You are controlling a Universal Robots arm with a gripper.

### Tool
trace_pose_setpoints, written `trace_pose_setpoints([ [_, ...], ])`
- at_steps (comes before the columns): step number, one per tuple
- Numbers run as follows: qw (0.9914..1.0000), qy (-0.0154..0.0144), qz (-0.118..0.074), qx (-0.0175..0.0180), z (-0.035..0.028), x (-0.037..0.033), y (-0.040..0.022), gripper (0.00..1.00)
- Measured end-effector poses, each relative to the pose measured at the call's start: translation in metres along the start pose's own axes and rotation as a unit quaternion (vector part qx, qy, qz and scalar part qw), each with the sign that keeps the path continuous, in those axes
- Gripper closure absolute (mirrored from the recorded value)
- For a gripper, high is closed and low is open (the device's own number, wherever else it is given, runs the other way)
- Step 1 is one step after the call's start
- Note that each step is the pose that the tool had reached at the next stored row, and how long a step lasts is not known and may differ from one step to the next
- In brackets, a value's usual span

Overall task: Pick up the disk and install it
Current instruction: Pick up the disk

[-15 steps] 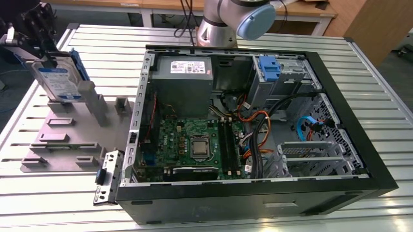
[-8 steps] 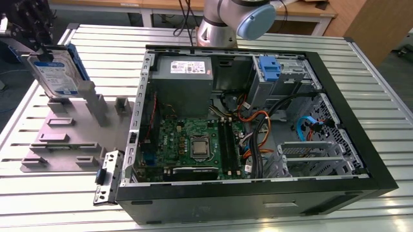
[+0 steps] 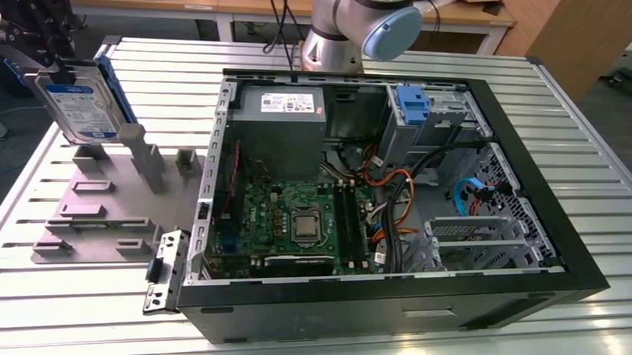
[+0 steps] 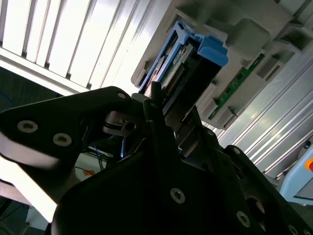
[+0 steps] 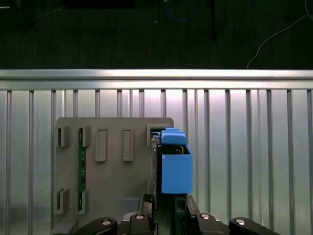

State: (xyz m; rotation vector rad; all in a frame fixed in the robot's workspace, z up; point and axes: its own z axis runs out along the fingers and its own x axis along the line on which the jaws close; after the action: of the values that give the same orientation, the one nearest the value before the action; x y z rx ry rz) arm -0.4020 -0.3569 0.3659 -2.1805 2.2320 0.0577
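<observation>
While the open computer case [image 3: 395, 192] takes up the slatted table [image 3: 79, 318] toward the exterior view's right, the grey fixture [image 3: 99, 200] lies just beside it on the left. The disk [image 3: 84, 100] is held in the air above that fixture with its long axis upright. My claw [image 5: 166, 205] sits straight over the disk's top edge. I am clenched on it.

A slatted aluminium table [image 3: 567, 111] stands over a dark floor [image 5: 98, 34]; wooden desks [image 3: 474, 16] stand behind it.
</observation>
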Motion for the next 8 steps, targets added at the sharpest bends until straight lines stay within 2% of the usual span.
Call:
trace_pose_setpoints([
  [3, 1.00000, 0.0000, 0.000, -0.0001, -0.0025, -0.0001, 0.0000, 0.65],
  [8, 1.00000, 0.0001, 0.000, -0.0001, -0.0027, -0.0001, 0.0000, 0.65],
])
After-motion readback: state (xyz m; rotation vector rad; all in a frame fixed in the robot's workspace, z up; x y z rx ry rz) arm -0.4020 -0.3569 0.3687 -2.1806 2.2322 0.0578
